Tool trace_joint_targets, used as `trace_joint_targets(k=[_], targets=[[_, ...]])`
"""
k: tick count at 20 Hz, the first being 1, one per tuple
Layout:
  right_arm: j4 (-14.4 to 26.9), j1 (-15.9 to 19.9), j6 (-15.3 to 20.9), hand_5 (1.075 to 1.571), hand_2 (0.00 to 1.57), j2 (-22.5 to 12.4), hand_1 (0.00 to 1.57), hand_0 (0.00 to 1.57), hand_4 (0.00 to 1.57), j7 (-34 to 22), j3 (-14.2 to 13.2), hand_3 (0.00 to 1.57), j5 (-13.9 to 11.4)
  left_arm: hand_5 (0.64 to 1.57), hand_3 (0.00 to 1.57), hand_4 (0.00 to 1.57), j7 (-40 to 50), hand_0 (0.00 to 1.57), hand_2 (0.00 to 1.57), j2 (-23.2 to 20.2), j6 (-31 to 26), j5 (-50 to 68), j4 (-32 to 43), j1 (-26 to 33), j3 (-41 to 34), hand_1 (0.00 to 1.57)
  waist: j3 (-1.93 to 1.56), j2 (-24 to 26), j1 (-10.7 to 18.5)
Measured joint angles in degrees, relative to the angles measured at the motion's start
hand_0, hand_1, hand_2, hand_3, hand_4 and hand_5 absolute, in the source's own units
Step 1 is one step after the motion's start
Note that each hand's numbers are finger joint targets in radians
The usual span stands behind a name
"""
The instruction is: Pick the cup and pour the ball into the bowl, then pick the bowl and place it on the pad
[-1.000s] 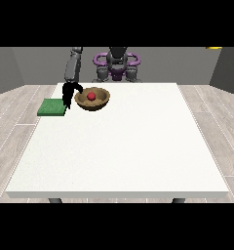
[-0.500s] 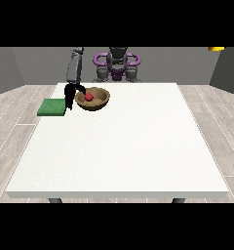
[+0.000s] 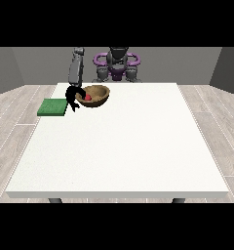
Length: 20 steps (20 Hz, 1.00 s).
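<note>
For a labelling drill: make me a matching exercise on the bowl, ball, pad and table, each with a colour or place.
Things:
1. bowl
2. ball
3. pad
4. table

Descriptions:
A. green, flat, at the table's edge on the view's left
B. white, carries everything
C. red, inside the bowl
D. brown, beside the hand at the view's left

Pairs: 1-D, 2-C, 3-A, 4-B

The bowl (image 3: 93,95) is brown and wood-toned, positioned at the far left of the white table, tilted with its opening facing somewhat toward the left and the near side. A small red ball (image 3: 88,97) rests inside the bowl against its left inner wall. The pad (image 3: 52,107) is a flat green square lying at the table's left edge, just left of the bowl and apart from it.
</note>
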<state>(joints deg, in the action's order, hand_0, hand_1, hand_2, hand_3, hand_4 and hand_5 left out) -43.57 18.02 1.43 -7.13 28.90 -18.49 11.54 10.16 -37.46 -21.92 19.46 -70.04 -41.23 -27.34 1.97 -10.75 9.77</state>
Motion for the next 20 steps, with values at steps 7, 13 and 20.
trace_joint_targets(k=[7,13,20], targets=[[-3.7,-2.5,5.2,1.546,1.57,-0.4,1.57,1.57,1.0,-0.4,1.0,1.24,-0.7,1.531,0.0,1.17,0.6,0.0,0.0,-0.5,-0.8,1.7,0.0,-0.5,-0.7,0.0,-0.54,-0.6,1.8],[-7.1,-3.0,7.2,1.556,1.57,-2.2,1.57,1.57,1.03,-10.7,4.1,1.04,-0.6,1.534,0.0,1.2,0.4,0.0,0.0,-1.0,-1.5,1.8,2.3,0.9,-1.3,0.0,-2.34,1.4,1.3],[-10.4,-3.4,6.5,1.566,1.57,-12.4,1.57,1.57,1.06,-24.2,5.3,0.71,-1.6,1.544,0.0,1.2,-1.9,0.0,0.0,-1.6,-1.9,0.5,4.8,4.4,-2.4,0.0,-2.31,2.9,-1.6]])
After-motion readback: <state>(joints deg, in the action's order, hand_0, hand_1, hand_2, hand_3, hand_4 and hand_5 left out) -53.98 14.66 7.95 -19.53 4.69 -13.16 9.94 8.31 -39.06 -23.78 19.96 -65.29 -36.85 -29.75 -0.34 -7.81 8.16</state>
